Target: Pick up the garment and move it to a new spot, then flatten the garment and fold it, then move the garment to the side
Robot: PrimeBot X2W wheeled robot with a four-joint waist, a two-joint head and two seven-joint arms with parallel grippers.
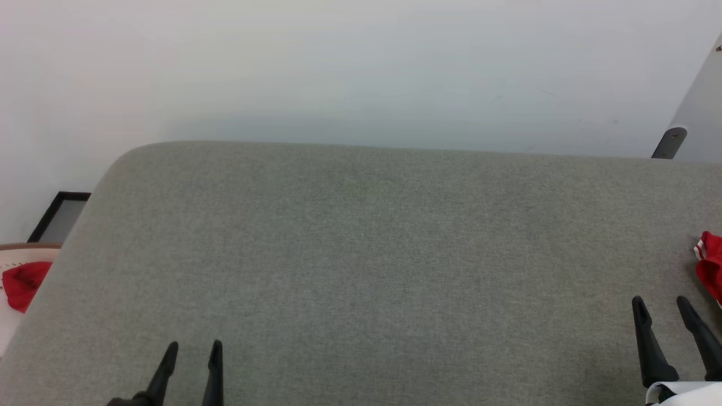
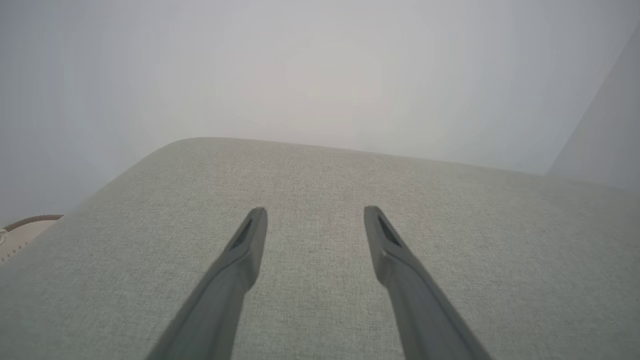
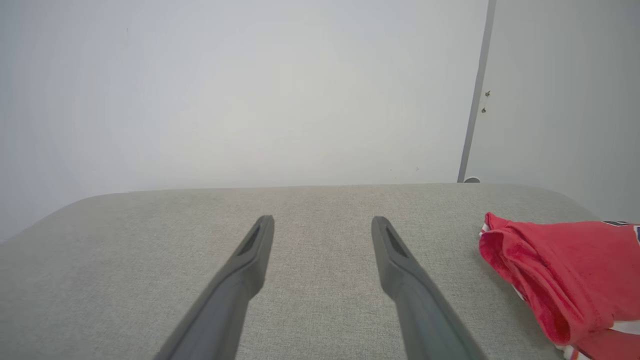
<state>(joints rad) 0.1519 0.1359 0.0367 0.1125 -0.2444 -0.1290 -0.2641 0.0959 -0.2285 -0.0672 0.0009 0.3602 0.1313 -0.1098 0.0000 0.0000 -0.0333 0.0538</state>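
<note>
Left gripper: fingers spread wide, nothing between them, low at the near left edge of the grey padded top. In the left wrist view it's just bare grey fabric under the tips.

Right gripper: jaws apart too, both dark fingers clearly separated in the head and right wrist views, and it's got hold of nothing. It sits at the near right of the padded top.

Garment: red jersey with a bit of red-and-white striped trim showing, folded up in a layered bundle at the far right end of the padded top. It's off to the right of the right gripper, near but not touching. The head view cuts most of it off at the frame edge.

Small red cloth: way over on the left, off the padded top, lying on something pale with a brown rim.

Background: plain light wall, and a dark-framed panel down by the left corner.
</note>
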